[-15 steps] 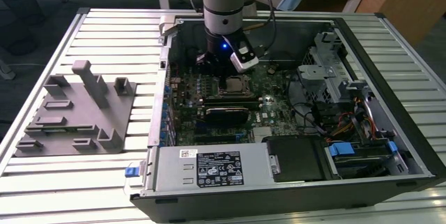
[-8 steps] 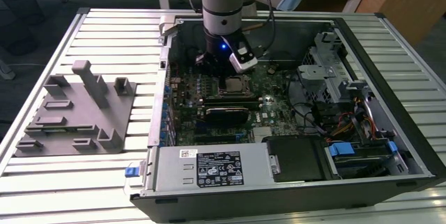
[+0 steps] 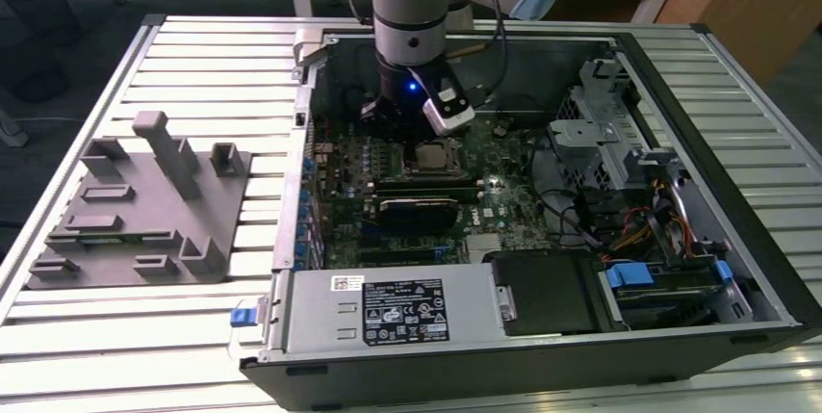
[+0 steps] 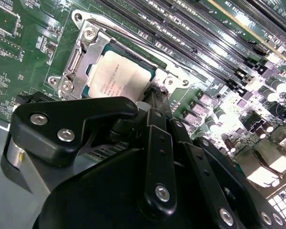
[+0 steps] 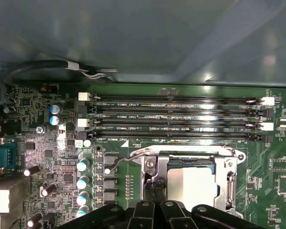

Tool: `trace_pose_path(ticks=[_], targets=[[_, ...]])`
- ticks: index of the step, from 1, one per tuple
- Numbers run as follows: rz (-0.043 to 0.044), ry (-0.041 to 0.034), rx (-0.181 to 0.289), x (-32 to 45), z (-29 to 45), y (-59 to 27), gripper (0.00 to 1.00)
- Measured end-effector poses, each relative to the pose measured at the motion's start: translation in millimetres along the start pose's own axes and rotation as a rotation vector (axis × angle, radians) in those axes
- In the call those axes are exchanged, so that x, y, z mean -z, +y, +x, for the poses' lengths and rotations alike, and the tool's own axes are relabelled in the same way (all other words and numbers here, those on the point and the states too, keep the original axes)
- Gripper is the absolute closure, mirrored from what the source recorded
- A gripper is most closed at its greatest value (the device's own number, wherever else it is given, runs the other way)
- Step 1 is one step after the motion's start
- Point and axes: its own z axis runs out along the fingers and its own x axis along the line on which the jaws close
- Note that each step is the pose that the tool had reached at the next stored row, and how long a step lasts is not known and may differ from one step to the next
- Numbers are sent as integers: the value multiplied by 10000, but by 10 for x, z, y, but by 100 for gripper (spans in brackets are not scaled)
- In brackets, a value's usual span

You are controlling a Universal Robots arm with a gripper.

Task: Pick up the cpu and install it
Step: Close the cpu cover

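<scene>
Cpu seated flat in the metal socket frame on the motherboard, inside the open computer case on the slatted tabletop.

In both wrist views the pincer hangs just over the frame's edge beside the chip, its two slim fingers drawn together with nothing between them. The cpu looks thin, light and stiff. Its smooth pale metal lid is likely slippery, and its underside contacts are probably easily damaged. The safest hold seems to be across two opposite edges at the darker rim, kept level, with gentle pressure and no twisting or dragging against the frame.
</scene>
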Motion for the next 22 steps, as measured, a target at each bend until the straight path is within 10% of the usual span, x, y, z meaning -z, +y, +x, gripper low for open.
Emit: trace_pose_path(ticks=[22], targets=[[1, 0, 0, -7, -109, 5, 89]])
